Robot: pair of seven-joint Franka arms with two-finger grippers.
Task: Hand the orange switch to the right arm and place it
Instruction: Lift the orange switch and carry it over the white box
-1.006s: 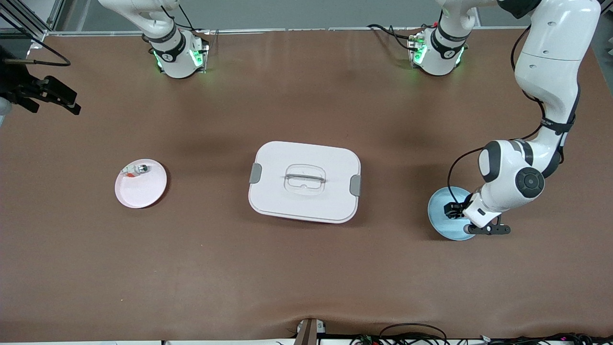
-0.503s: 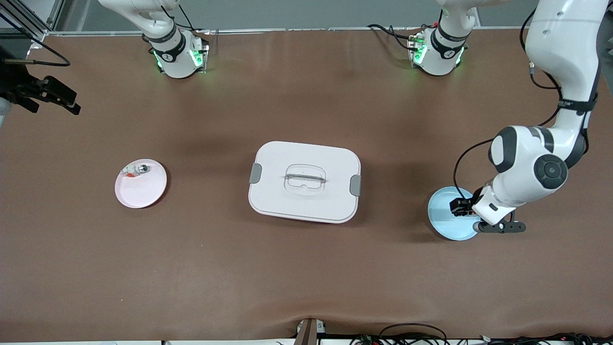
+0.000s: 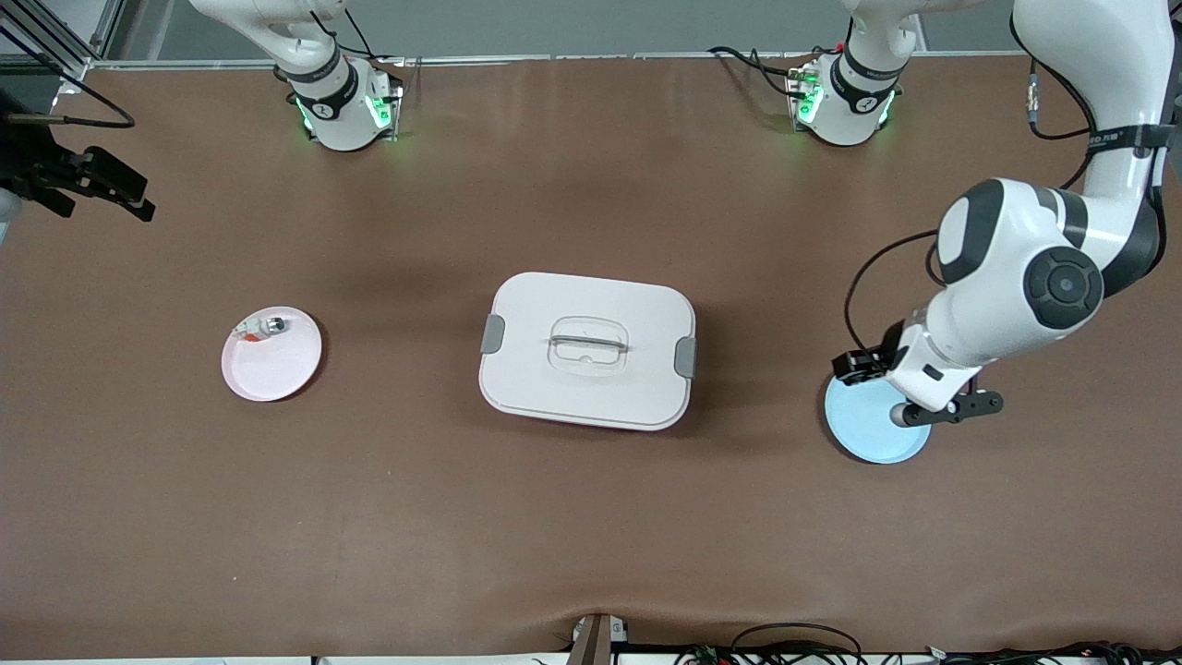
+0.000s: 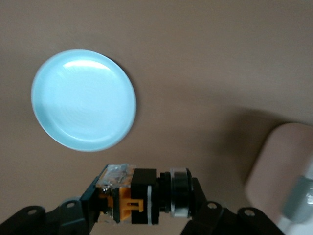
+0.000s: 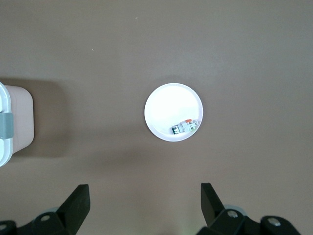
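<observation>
The left end effector [image 4: 146, 208] is clamped on the orange switch [image 4: 142, 196], held in the air over the blue plate [image 3: 868, 434] at the left arm's end of the bench [image 3: 591, 536]. The right end effector [image 5: 144, 200] waits with fingers spread, high over the pink plate [image 5: 171, 105] carrying a small white-and-silver part [image 5: 186, 126].

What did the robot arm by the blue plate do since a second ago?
The left claw, shut on the orange switch, has lifted away from the blue plate, which now lies bare. The white lidded box, the pink plate with its small white-and-silver part, and the open right claw stayed as they were.
</observation>
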